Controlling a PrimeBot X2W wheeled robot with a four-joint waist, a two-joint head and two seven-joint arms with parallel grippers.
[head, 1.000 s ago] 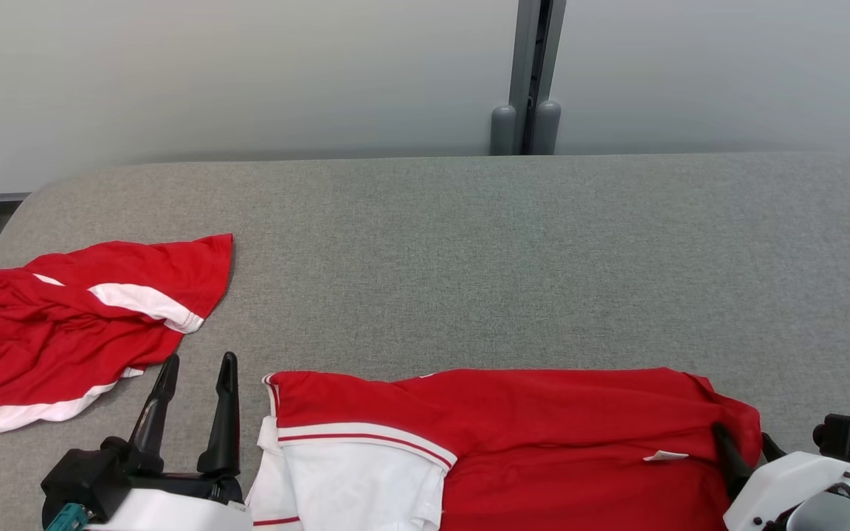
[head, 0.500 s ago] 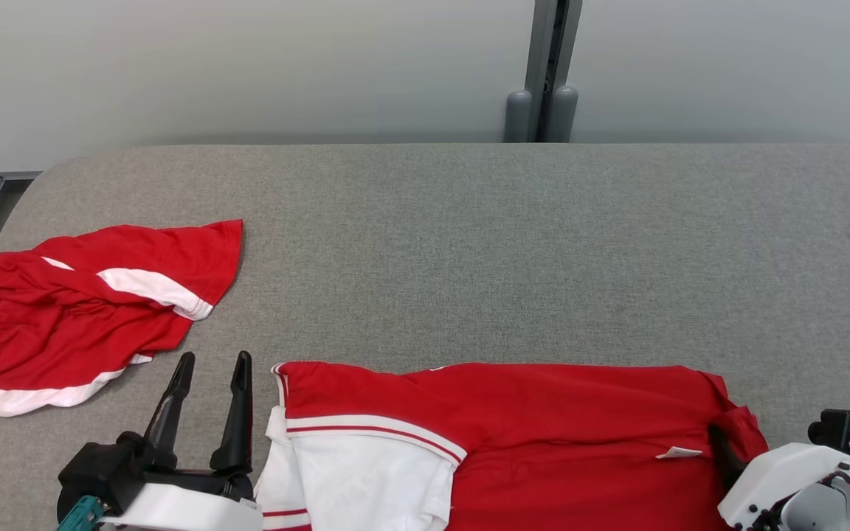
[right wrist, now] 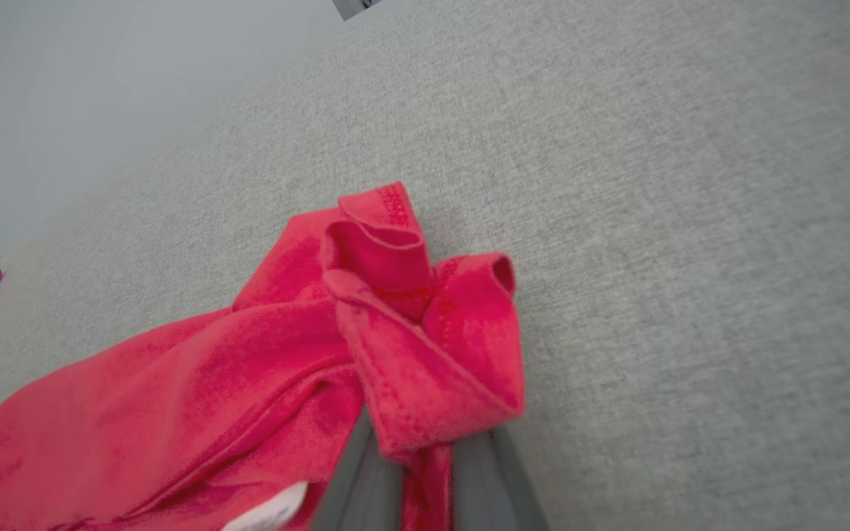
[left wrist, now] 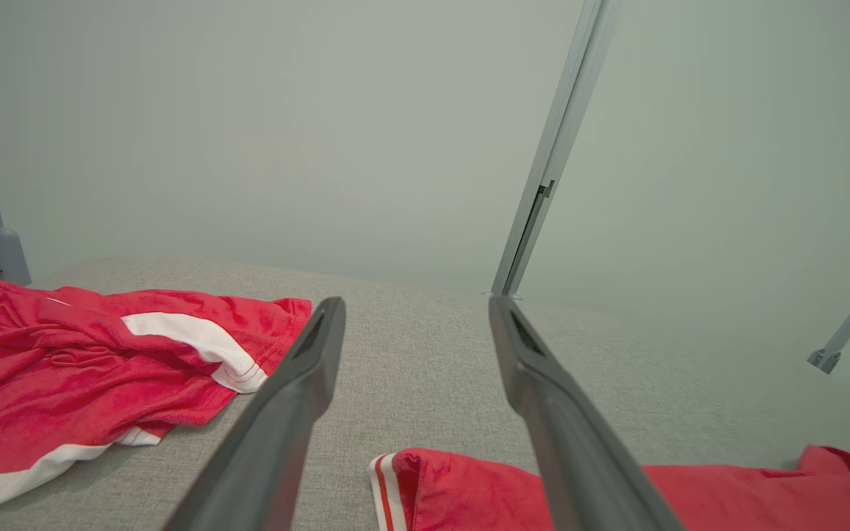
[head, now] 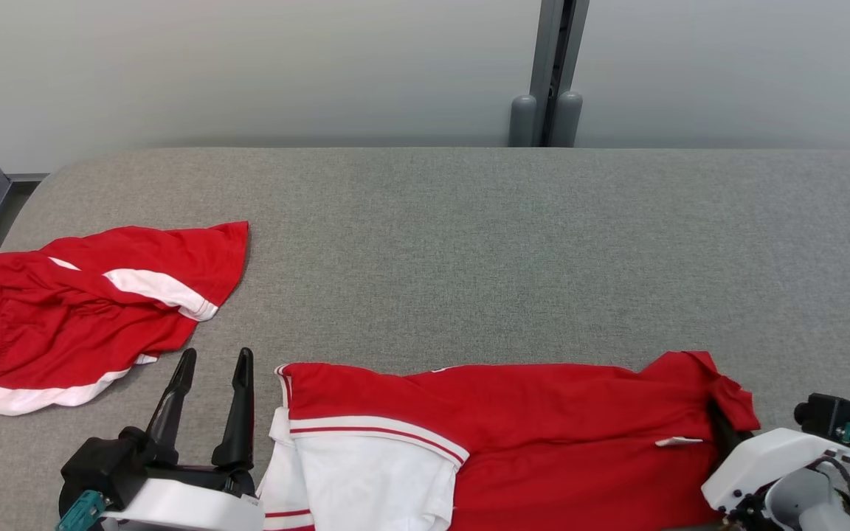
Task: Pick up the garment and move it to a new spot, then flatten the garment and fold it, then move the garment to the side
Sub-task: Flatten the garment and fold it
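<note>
The right claw [right wrist: 425,464] is clamped on the bunched right corner of the red garment [head: 543,428], which lies along the desk's [head: 469,243] near edge; the left claw [head: 215,358] stands wide open, empty, beside its left end.

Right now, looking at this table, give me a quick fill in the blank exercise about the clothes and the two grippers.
1. The right gripper pinches a bunched corner of the shirt, while the left gripper stands ____.
2. The shorts lie crumpled on the robot's ____ side of the table.
3. Both garments are white and ____.
Missing words: open; left; red.
</note>
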